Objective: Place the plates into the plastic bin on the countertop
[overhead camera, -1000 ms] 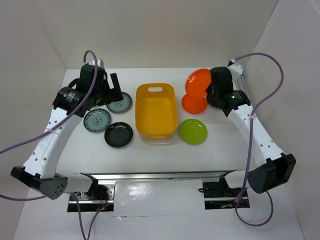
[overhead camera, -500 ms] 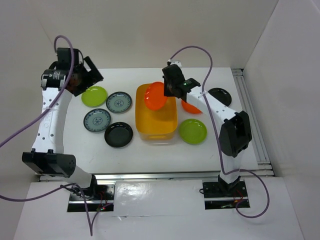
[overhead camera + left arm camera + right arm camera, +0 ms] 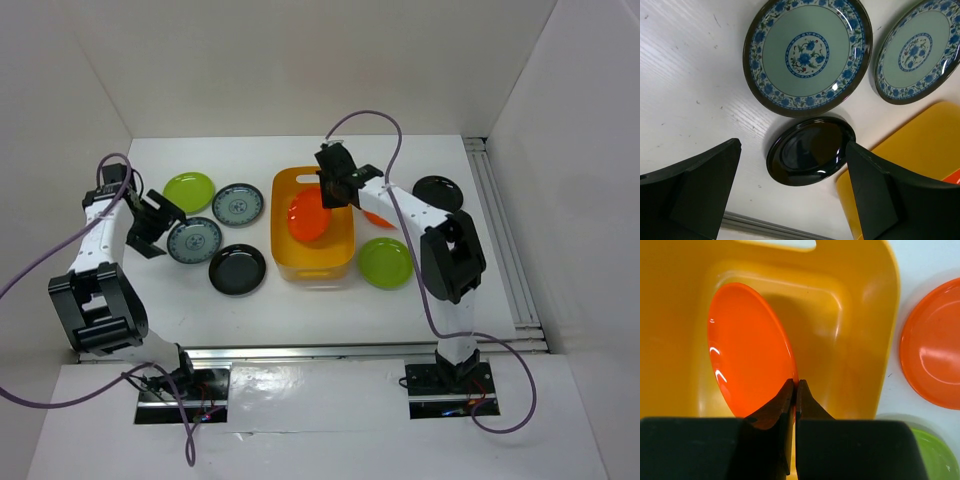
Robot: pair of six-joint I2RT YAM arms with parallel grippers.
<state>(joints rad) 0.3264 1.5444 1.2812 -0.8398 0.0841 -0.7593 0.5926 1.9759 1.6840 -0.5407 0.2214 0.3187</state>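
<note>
Eight plates show in the overhead view, one of them inside the yellow-orange bin (image 3: pixel 312 262), which stands at the middle of the white surface (image 3: pixel 300 315). The right hand (image 3: pixel 794 390) is closed on the rim of the held orange plate (image 3: pixel 747 370). That plate is tilted up on edge inside the bin, toward its upper half in the overhead view, near the handle slot. Whether its lower edge touches the bin floor cannot be told.

Just right of the bin lies the second orange plate (image 3: pixel 380 216), flat on the surface and partly hidden behind the right arm. Below it, beside the bin's lower right corner, is the right lime green plate (image 3: pixel 386 263). The far black plate (image 3: pixel 438 192) lies at the upper right, well apart from the bin.

Four plates lie left of the bin. The left lime green plate (image 3: pixel 189 191) is farthest up and left, and the upper patterned plate (image 3: pixel 238 204) is near the bin. The lower patterned plate (image 3: pixel 194 240) is below and to its left, with the near black plate (image 3: pixel 238 269) lowest in the frame.

At the left of the frame the left hand (image 3: pixel 158 228) stands wide open and empty, just beside the lower patterned plate.
</note>
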